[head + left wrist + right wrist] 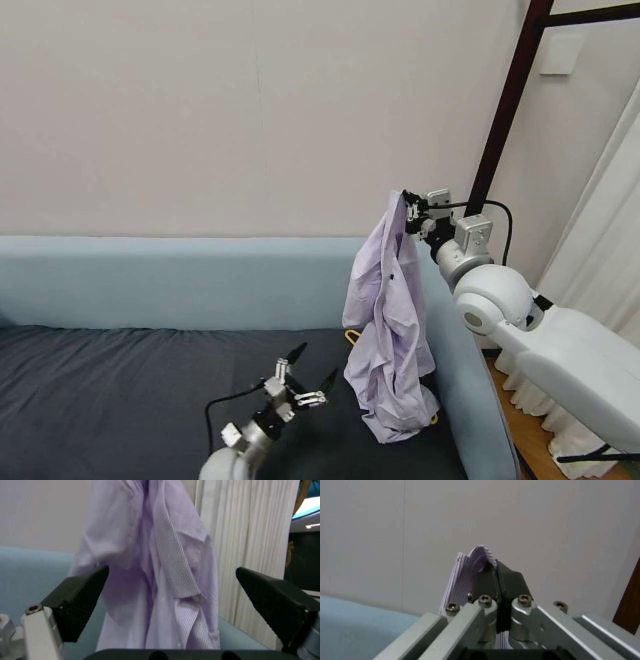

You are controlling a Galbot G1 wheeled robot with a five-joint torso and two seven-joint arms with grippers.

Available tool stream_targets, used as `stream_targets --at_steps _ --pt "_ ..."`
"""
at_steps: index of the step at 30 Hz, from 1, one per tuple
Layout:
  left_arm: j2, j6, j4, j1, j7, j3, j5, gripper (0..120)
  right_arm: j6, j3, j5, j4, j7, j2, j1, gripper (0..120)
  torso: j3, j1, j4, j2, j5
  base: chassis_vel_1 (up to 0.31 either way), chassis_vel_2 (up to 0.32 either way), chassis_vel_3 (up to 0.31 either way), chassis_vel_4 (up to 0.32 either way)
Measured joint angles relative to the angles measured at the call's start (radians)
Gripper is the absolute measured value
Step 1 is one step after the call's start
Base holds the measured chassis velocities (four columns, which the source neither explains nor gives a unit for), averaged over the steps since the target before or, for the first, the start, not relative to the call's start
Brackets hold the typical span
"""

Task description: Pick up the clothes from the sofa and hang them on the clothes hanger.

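Observation:
A lilac striped shirt hangs in the air above the sofa's right end, its hem touching the dark seat. My right gripper is shut on the shirt's top edge, and in the right wrist view the folded fabric is pinched between the black pads. My left gripper stands open low over the seat, just left of the shirt. In the left wrist view the shirt hangs straight ahead between the spread black fingers. A dark brown clothes-rack post rises at the right.
The light blue sofa back runs along the pale wall, with the dark seat cushion below. A yellow object peeks out behind the shirt. White curtains hang at the far right, beyond the sofa's arm.

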Motion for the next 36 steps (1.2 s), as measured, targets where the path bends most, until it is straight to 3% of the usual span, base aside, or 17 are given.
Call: stream_targets --at_steps 2,5,13,25,30,36 --pt "-0.071 -0.014 0.082 -0.044 -0.047 0.020 0.070 100 0.007 0.013 0.001 -0.013 0.000 0.019 -0.003 0 0.000 0.000 -0.0003 0.000 0.0000 0.000 0.000 0.000 0.000" --pt "-0.099 -0.024 0.139 -0.073 -0.090 0.034 0.126 100 0.015 0.020 0.001 -0.023 -0.003 0.027 -0.005 0 0.000 0.000 -0.0004 0.000 0.0000 0.000 0.000 0.000 0.000" --pt "-0.100 -0.040 0.239 -0.127 -0.214 0.064 0.228 100 0.027 0.034 0.002 -0.048 -0.024 0.038 -0.004 0 0.000 0.000 0.0000 0.000 0.0000 0.000 0.000 0.000 0.000" --pt "-0.071 -0.040 0.334 -0.263 -0.160 0.195 0.232 98 0.036 0.033 -0.003 -0.079 -0.033 0.069 0.008 0 0.000 0.000 -0.0004 0.000 -0.0001 0.000 0.000 0.000 0.000" --pt "-0.050 -0.040 0.370 -0.308 -0.171 0.227 0.230 88 0.039 0.037 -0.003 -0.084 -0.035 0.074 0.007 0 0.000 0.000 0.0001 0.000 -0.0003 0.000 0.000 0.000 0.000" --pt "-0.047 -0.038 0.376 -0.314 -0.202 0.223 0.226 66 0.042 0.046 -0.005 -0.090 -0.040 0.071 -0.001 0 0.000 0.000 -0.0001 0.000 -0.0002 0.000 0.000 0.000 0.000"
